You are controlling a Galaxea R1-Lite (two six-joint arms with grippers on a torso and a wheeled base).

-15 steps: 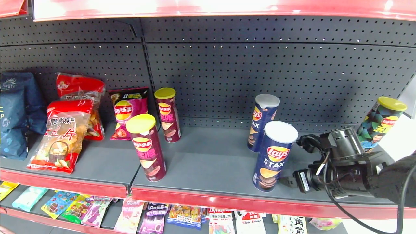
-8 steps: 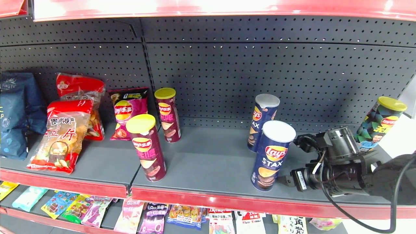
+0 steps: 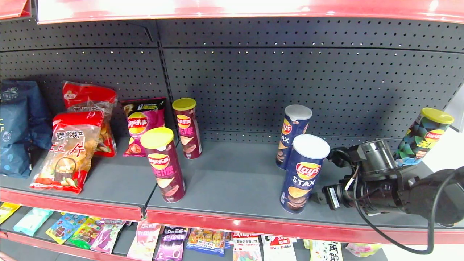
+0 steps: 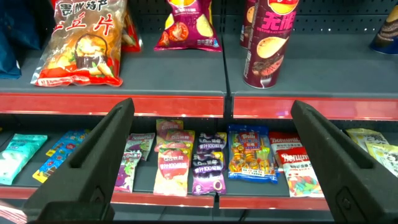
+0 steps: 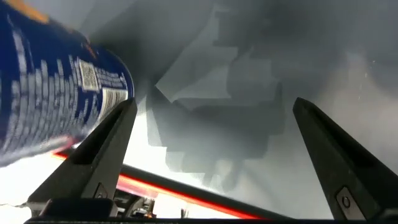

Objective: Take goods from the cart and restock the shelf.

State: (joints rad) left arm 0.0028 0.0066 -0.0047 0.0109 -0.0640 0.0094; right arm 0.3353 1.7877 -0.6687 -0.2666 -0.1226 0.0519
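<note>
The navy blue cylindrical chip can with a white lid [image 3: 304, 174] stood upright near the front of the dark grey metal shelf with a red front lip [image 3: 235, 181], towards its right end. A second navy can with a clear lid [image 3: 293, 136] stood just behind it, closer to the pegboard back.

The right gripper [image 5: 212, 106] sat low over the shelf, just to the right of that front can. Its jaws were spread wide with nothing between them. In the right wrist view the can [image 5: 56, 93] was outside one finger rather than in the gap, and whether they touched couldn't be made out.

The left gripper [image 4: 212, 106] was also spread wide and holding nothing. It hung in front of the shelving, facing the colourful snack packets on the lower shelf [image 4: 205, 165].

Other stuff on the shelf:
- two maroon cans with yellow lids, one up front [image 3: 163, 165] and one further back [image 3: 187, 128]
- a purple chip bag [image 3: 142, 125]
- red snack bags [image 3: 69, 152]
- dark blue bags [image 3: 18, 127] at the far left
- a green patterned can with a yellow lid [image 3: 424, 137], tilted, at the far right
</note>
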